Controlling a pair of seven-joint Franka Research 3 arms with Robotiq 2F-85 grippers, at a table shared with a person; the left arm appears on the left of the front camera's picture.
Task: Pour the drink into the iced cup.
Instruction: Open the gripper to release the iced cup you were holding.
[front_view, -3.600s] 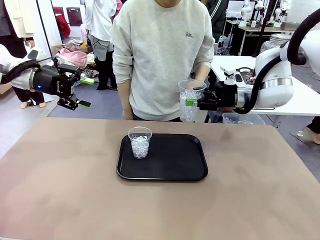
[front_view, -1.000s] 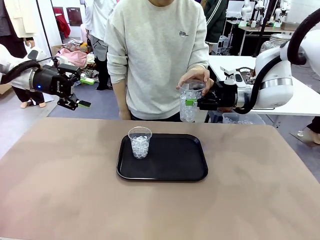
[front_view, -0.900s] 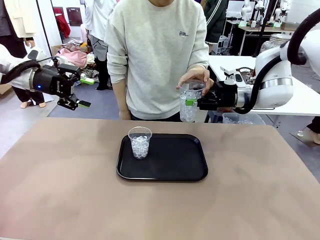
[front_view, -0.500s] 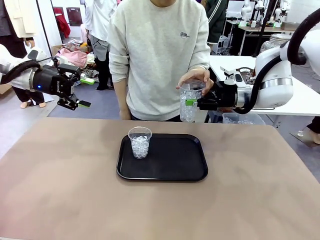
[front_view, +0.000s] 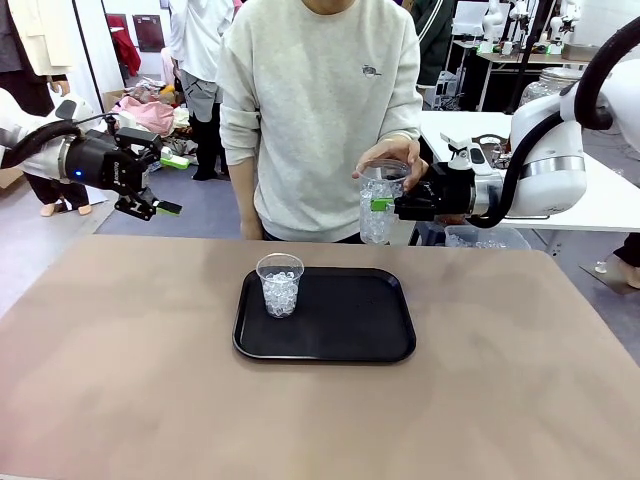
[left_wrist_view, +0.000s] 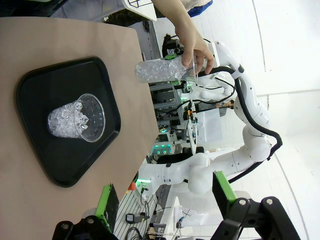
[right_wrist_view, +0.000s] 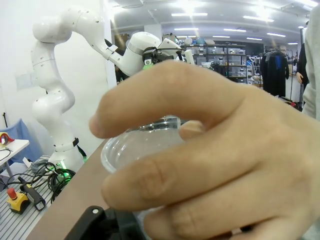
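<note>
My right gripper (front_view: 383, 205) is shut on a clear iced cup (front_view: 375, 222), held in the air just beyond the table's far edge. A person's hand (front_view: 392, 158) lies over that cup's rim; in the right wrist view the hand (right_wrist_view: 210, 150) covers most of the cup (right_wrist_view: 142, 142). A second iced cup (front_view: 280, 285) stands upright on the left part of a black tray (front_view: 350, 320). My left gripper (front_view: 150, 205) hangs open off the table's far left, and its wrist view looks down on the tray cup (left_wrist_view: 77, 120). The drink is out of view.
The person in a grey sweatshirt (front_view: 320, 110) stands at the far edge, right behind the tray. A clear tub (front_view: 485, 238) sits low behind the table's far right corner, beside a white side table (front_view: 600, 205). Bare tan tabletop (front_view: 120, 380) surrounds the tray.
Since the earliest frame the person's hand has come from behind the held cup to rest over its rim. Over the last second neither arm has moved.
</note>
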